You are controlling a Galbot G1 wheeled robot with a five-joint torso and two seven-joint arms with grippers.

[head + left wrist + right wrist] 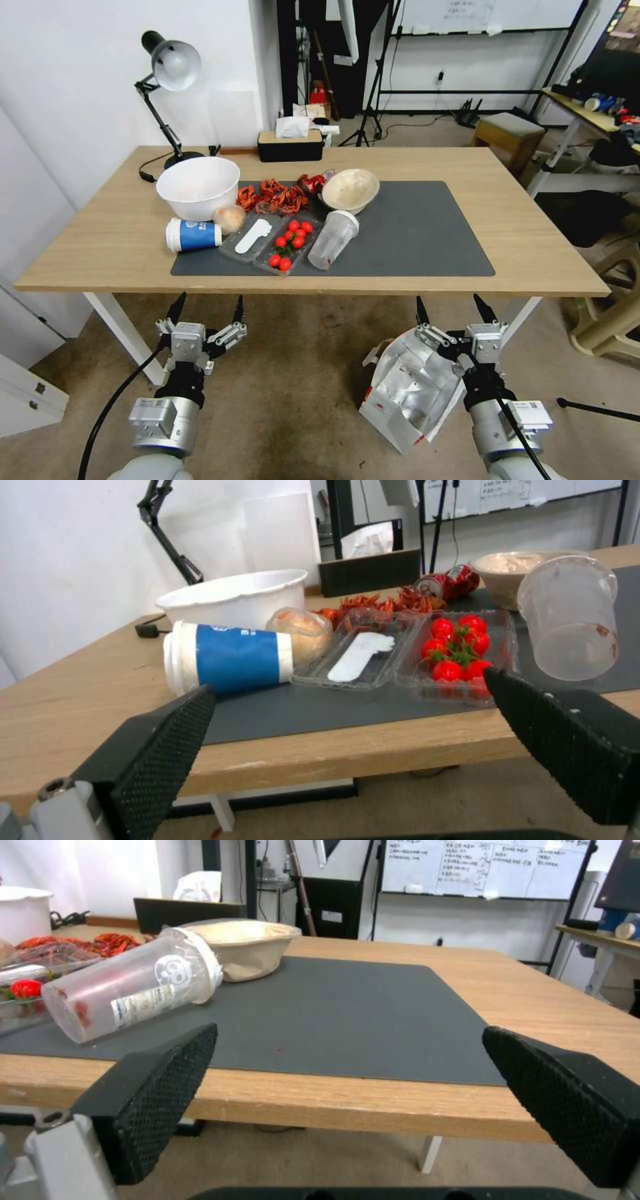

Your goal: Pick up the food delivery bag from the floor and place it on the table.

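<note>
Floor (300, 373) before the table (100, 260) | bag (407, 393) lies tipped on floor, foil mouth up, under right gripper (453, 312) | right: fingers spread, empty, nearer | left gripper (207, 310): spread, empty, well apart.

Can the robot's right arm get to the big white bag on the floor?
Probably yes. The right gripper hangs open just above the food delivery bag, which lies on the floor with nothing between them.
</note>
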